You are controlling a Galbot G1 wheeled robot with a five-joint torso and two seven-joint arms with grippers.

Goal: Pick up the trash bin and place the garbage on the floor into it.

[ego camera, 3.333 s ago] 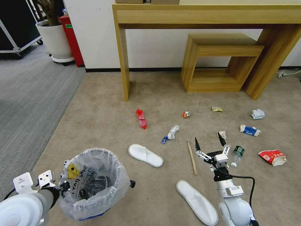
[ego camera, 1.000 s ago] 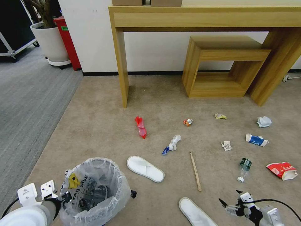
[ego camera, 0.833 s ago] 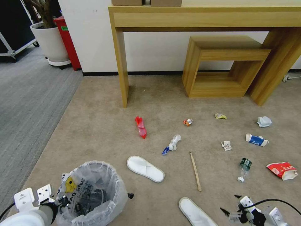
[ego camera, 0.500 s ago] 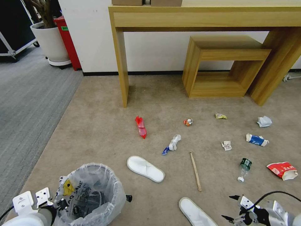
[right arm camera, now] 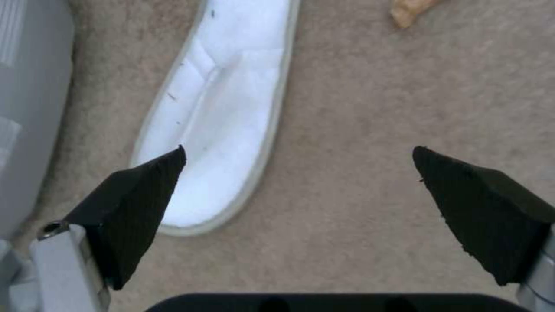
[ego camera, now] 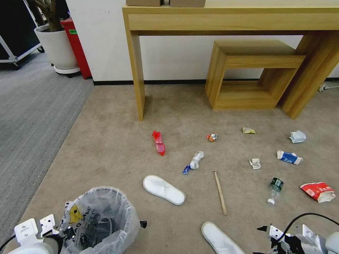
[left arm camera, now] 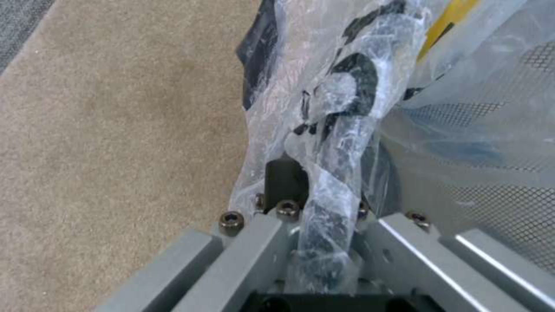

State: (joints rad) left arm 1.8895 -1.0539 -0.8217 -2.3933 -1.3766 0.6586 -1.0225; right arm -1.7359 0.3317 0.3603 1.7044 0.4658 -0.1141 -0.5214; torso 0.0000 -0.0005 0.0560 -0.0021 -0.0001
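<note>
The trash bin (ego camera: 100,222), lined with a crinkled clear bag, sits at the lower left of the head view, and my left gripper (ego camera: 67,229) is shut on its rim (left arm camera: 324,203). My right gripper (ego camera: 263,241) hangs open low at the lower right, just above the beige floor (ego camera: 113,148), beside a white slipper (right arm camera: 220,108) (ego camera: 220,241). Garbage lies spread ahead: another slipper (ego camera: 163,189), a wooden stick (ego camera: 220,192), a clear bottle (ego camera: 274,190), red wrappers (ego camera: 159,142) (ego camera: 317,191), a blue-white carton (ego camera: 289,157), crumpled paper (ego camera: 297,136) and a yellow wrapper (ego camera: 248,130).
A tall wooden desk (ego camera: 136,70) and a low wooden shelf (ego camera: 247,70) stand against the far wall. Grey ribbed carpet (ego camera: 31,113) runs along the left, with a white planter (ego camera: 56,49) and a red box (ego camera: 76,46) behind it.
The bin, held by my left gripper, has slid toward me. My right arm has drawn back from beside the bottle to the lower right edge, still open. The camera shifted early on.
</note>
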